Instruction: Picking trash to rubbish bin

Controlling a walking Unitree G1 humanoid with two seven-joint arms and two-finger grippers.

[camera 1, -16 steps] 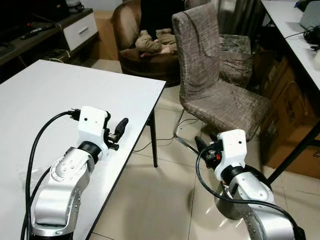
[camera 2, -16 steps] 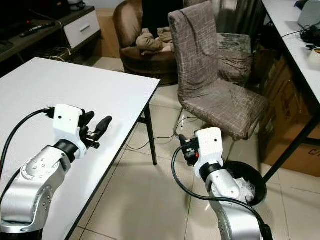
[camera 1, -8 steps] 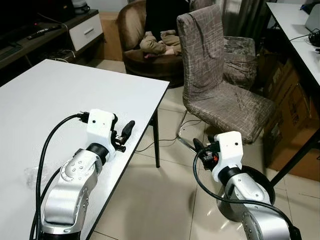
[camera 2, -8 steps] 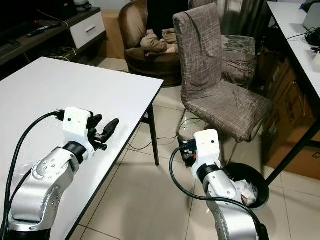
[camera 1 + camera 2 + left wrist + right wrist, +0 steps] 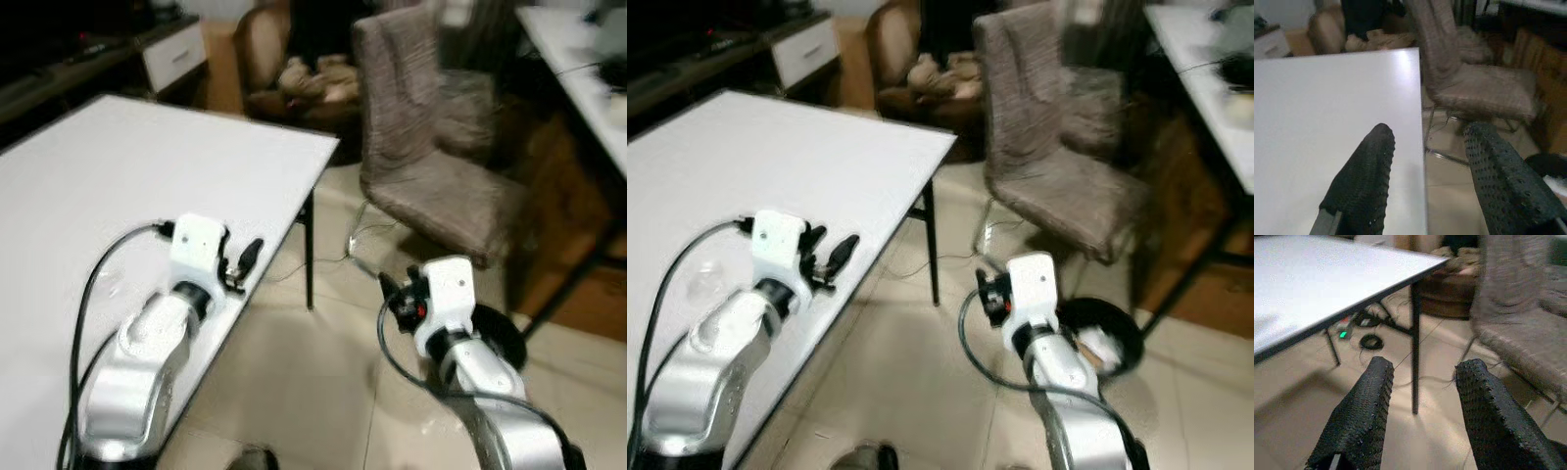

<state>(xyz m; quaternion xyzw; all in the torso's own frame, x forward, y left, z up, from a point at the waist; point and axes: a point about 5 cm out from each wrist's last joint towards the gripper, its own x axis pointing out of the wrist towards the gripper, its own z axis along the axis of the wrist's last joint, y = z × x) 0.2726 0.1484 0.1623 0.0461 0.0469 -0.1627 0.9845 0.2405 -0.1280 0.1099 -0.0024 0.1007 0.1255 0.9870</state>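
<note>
1. From where I stand, the left gripper (image 5: 828,257) hangs over the near edge of the white table (image 5: 774,166), fingers spread wide with nothing between them.

2. The right gripper (image 5: 1420,416) is out over the tiled floor (image 5: 911,382), also spread wide and empty, pointing toward the table leg (image 5: 1414,347) at its 12 o'clock.

3. The rubbish bin (image 5: 1104,340), black and round, sits on the floor at about 3 o'clock from the right wrist, close beside it, with pale crumpled trash (image 5: 1099,345) already inside.

4. On the table, at about 9 o'clock from the left wrist, there is a faint clear crinkled scrap (image 5: 703,284); it may be a plastic wrapper, but the blur makes that uncertain.

5. The head views are smeared, so any reach made now would likely be misjudged.

6. The right arm is so near the bin that a swing could knock it over and spill its contents.

7. The grey covered chair (image 5: 1048,147) stands at 12 o'clock of the bin, crowding that side.

8. A thin transparent scrap could slip from the fingers.
</note>
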